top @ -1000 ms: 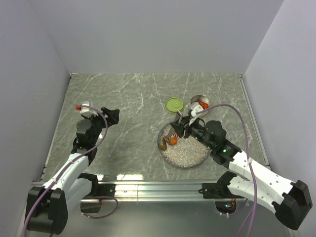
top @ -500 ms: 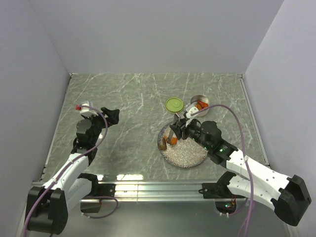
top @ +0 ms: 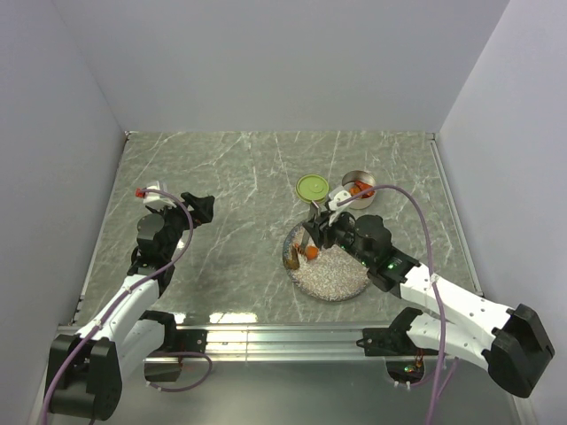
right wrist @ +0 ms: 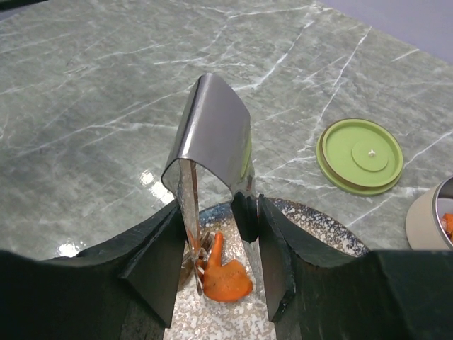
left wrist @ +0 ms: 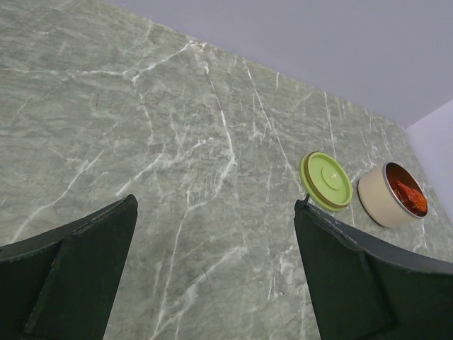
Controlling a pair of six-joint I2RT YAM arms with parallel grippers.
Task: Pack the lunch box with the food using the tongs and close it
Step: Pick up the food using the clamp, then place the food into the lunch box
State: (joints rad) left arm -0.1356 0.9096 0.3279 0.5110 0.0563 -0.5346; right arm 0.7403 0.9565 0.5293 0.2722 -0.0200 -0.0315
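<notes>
wide passage across left and centre table (top: 230, 190); lid (top: 312, 188), lunch box (top: 364, 181), plate (top: 337, 280) crowd right side.

Locate the lunch box (top: 359, 188): a small round straight-sided tin, upright and open, with red-orange food (left wrist: 405, 193) inside. Its lime-green lid (top: 313, 188) lies flat on the table (top: 221, 195) at 9 o'clock from the tin, near it but not touching. Find the tongs (right wrist: 209, 134) at 7 o'clock from the tin. They are shiny metal and stand near upright, joined bend uppermost, both arms pointing down. Their tips reach an orange piece (right wrist: 225, 276). A dark brown piece (top: 291, 258) lies just beside it at 9 o'clock.
</notes>
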